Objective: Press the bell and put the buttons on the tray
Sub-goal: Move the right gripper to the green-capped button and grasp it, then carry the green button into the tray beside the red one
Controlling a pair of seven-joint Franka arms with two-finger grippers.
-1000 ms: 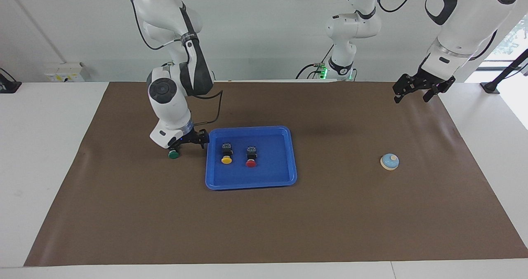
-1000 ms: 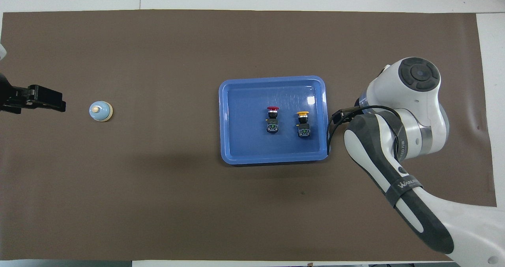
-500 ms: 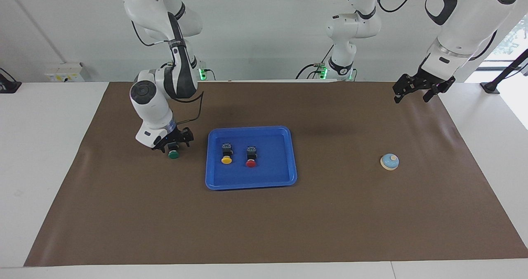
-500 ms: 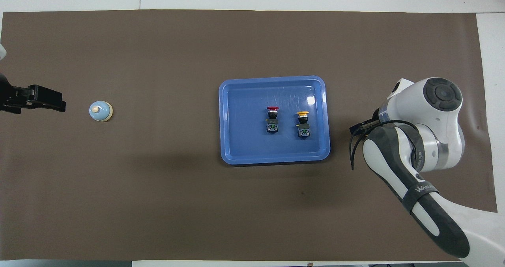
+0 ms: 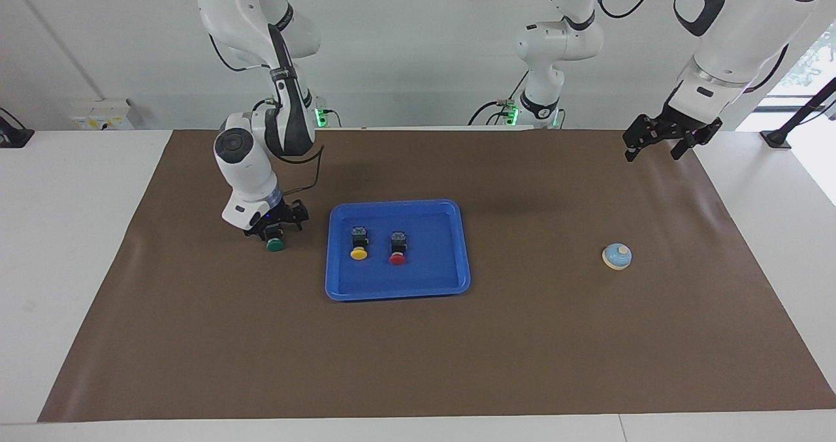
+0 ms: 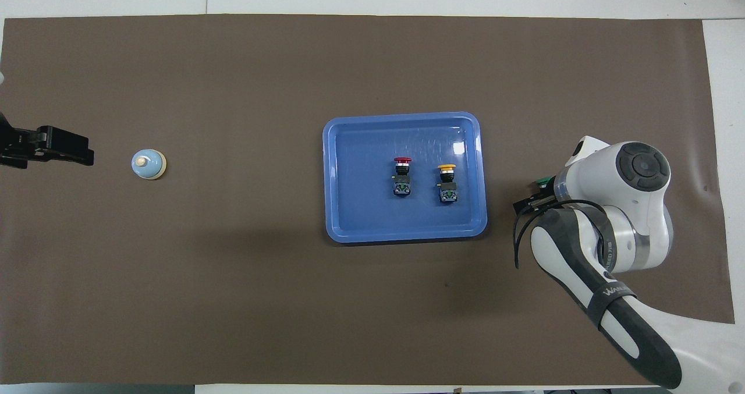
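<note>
The blue tray [image 5: 398, 292] lies mid-table and holds the yellow button [image 5: 358, 243] and the red button [image 5: 397, 248]. The green button [image 5: 275, 245] stands on the mat beside the tray, toward the right arm's end. My right gripper [image 5: 275, 228] is low over it, open, with a finger on either side of its black body. In the overhead view only the green cap's edge [image 6: 544, 181] shows past the right wrist. The bell [image 5: 616, 256] sits toward the left arm's end. My left gripper [image 5: 654, 148] waits open, raised over the mat's end edge.
A brown mat [image 5: 418, 363] covers the table. In the overhead view the tray [image 6: 361, 213], red button [image 6: 401, 176], yellow button [image 6: 447, 183], bell [image 6: 149, 164] and left gripper [image 6: 58, 152] all show.
My right gripper moved from the tray's edge to over the green button and settled around it. The button, tray and bell have not moved. The left arm barely moved.
</note>
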